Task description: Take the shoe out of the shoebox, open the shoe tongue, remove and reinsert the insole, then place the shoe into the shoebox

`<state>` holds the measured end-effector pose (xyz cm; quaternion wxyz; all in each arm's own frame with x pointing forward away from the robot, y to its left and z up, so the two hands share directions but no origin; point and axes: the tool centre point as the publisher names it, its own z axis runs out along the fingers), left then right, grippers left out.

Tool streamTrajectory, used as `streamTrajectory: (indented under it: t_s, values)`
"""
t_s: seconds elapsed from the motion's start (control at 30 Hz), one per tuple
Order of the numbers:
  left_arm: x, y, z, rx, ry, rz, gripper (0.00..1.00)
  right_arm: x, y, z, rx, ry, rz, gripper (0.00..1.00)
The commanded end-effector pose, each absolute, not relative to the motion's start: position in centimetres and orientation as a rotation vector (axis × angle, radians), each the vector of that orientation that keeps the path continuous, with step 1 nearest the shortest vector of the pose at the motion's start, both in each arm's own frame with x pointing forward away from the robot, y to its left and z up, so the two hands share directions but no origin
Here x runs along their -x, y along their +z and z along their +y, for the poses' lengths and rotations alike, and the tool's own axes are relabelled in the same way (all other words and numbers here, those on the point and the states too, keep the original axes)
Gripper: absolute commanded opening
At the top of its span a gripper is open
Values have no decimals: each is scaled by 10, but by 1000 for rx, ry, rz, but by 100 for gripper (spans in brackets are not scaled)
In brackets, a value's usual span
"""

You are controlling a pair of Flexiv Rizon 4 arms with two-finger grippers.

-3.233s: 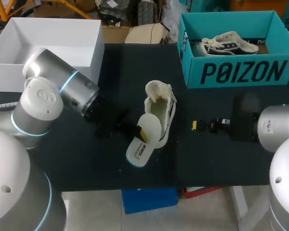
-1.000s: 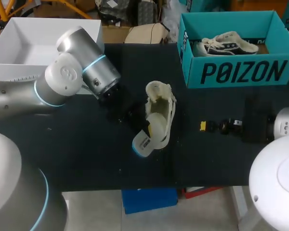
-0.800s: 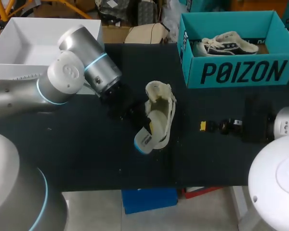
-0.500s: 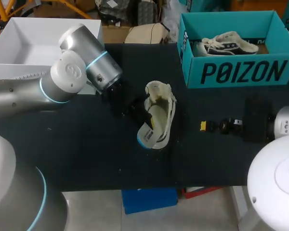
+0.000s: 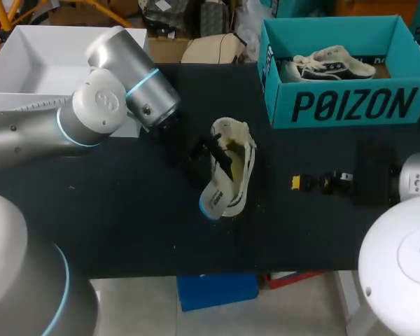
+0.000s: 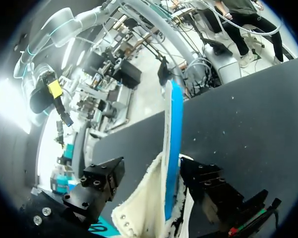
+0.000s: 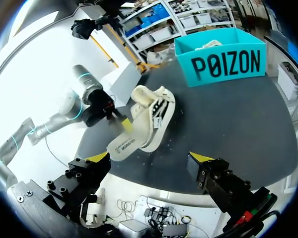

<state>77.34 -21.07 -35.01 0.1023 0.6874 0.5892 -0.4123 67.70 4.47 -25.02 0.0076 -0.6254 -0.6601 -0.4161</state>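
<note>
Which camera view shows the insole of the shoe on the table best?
The right wrist view: there the insole turns its flat face to the camera and sticks out of the shoe. The head view shows only its narrow outer end. The left wrist view shows just its thin blue edge, between the fingers of the left gripper.

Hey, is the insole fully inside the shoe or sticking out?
Partly in: the insole has one end tucked inside the shoe, while its printed end juts out over the table.

Blue-edged insole [image 6: 172, 148] upright between the spread fingers [image 6: 208, 184], against one, lower end in fleecy shoe [image 6: 144, 204], dark table [image 6: 248, 124] beyond
</note>
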Motion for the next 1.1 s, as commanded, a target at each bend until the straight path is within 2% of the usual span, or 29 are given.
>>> streamTrajectory:
  t_s: [0.03, 0.13, 0.2, 0.3, 0.43, 0.5, 0.53, 1.1]
  values:
    - [-748, -334, -196, -2037, -1158, 1753, 95, -678, -249, 43, 1950, -1290, -2064, 100]
    - [-738, -331, -192, -2076, -1152, 1757, 79, -678, -249, 43, 1950, -1290, -2064, 100]
    - [-734, -330, -190, -2084, -1150, 1758, 54, -678, -249, 43, 1950, -1290, -2064, 100]
    - [-731, -330, -186, -2106, -1131, 1777, 37, -678, -249, 43, 1950, -1290, -2064, 100]
    - [-728, -333, -183, -2129, -1098, 1813, 24, -678, -249, 43, 1950, -1290, -2064, 100]
    - [-727, -336, -183, -2145, -1076, 1834, 5, -678, -249, 43, 1950, -1290, -2064, 100]
    - [-726, -337, -183, -2145, -1077, 1834, 0, -678, -249, 43, 1950, -1290, -2064, 100]
    - [-750, -347, -194, -2053, -1000, 1825, 0, -678, -249, 43, 1950, -1290, -2064, 100]
